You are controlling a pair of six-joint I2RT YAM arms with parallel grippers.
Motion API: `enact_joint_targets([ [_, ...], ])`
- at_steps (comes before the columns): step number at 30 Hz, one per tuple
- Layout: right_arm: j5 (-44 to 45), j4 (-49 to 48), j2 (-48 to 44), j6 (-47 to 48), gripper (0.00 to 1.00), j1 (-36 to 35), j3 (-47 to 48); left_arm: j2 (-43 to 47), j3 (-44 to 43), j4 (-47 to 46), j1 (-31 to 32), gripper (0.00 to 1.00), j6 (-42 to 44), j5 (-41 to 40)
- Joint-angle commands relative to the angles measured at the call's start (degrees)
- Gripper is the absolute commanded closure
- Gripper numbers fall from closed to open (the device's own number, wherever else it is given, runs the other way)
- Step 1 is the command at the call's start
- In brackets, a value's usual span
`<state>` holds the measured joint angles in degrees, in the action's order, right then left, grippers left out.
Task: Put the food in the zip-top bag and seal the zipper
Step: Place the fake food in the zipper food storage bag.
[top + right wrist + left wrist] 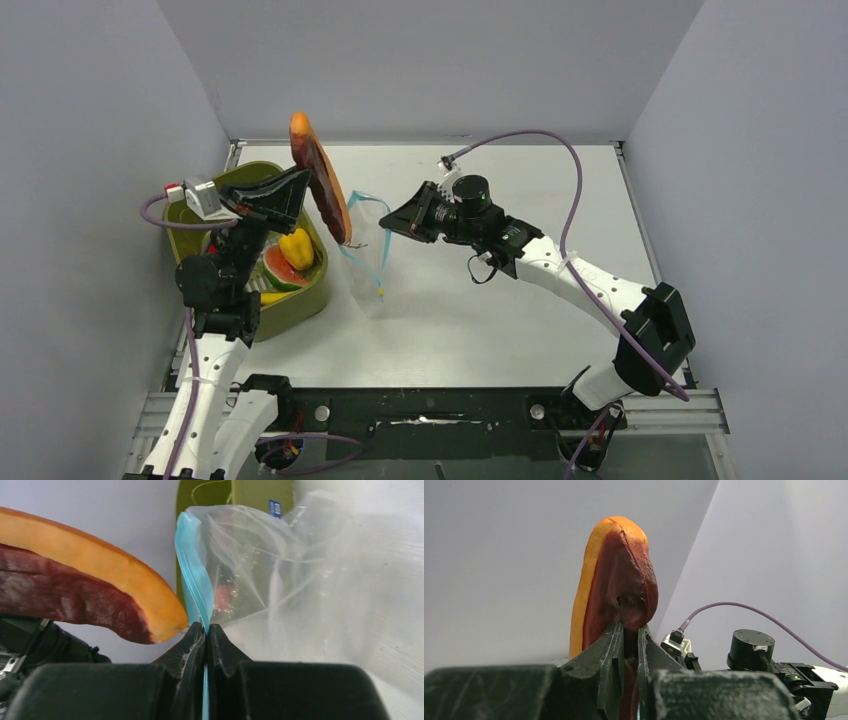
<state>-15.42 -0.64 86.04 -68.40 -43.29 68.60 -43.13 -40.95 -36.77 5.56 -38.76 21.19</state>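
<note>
over the desk (500, 300), left claw (629, 630) clamps a food slice (619, 580) not yet bagged; right claw (206, 629) pinches the zip-top bag (260, 560) at its unsealed zipper (192, 580)

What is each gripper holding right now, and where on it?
Left gripper pinches the orange-and-maroon toy food along its maroon edge, about mid-length. Right gripper pinches the zip-top bag by its light-blue zipper strip.

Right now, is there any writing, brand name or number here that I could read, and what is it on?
No text is legible in any view.
Small blue label, apparently on the olive-green bin: too small and blurred to read.
</note>
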Motion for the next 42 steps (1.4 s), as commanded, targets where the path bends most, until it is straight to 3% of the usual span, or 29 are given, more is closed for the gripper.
enact_joint_targets([
  [1, -3.05, -6.31, -1.58, -2.71, 1.00, -0.74, 3.08, 0.42, -0.12, -8.93, 0.33, 1.00, -1.57, 0.51],
  [15, -3.22, -10.31, -2.58, -4.83, 1.00, -1.26, 2.05, -1.34, 1.88, -11.02, 2.29, 1.00, 1.06, 0.83],
  [23, -5.67, -12.14, -1.92, -5.49, 1.00, -1.35, 4.58, -1.16, 8.53, -17.93, 3.73, 1.00, 0.45, -1.45],
  [32, -5.27, -13.64, -3.20, -6.03, 1.00, -1.36, 5.10, -0.68, 12.29, -19.35, 4.43, 1.00, 3.29, -0.38],
  [39, -7.03, -16.06, -2.21, -6.39, 1.00, -0.84, 5.68, -1.78, 15.17, -28.85, 5.63, 1.00, -5.81, 0.31],
  [42, -7.30, -16.77, -2.09, -6.92, 1.00, -0.60, 5.75, -1.77, 15.50, -29.07, 6.80, 1.00, -5.40, -0.32],
])
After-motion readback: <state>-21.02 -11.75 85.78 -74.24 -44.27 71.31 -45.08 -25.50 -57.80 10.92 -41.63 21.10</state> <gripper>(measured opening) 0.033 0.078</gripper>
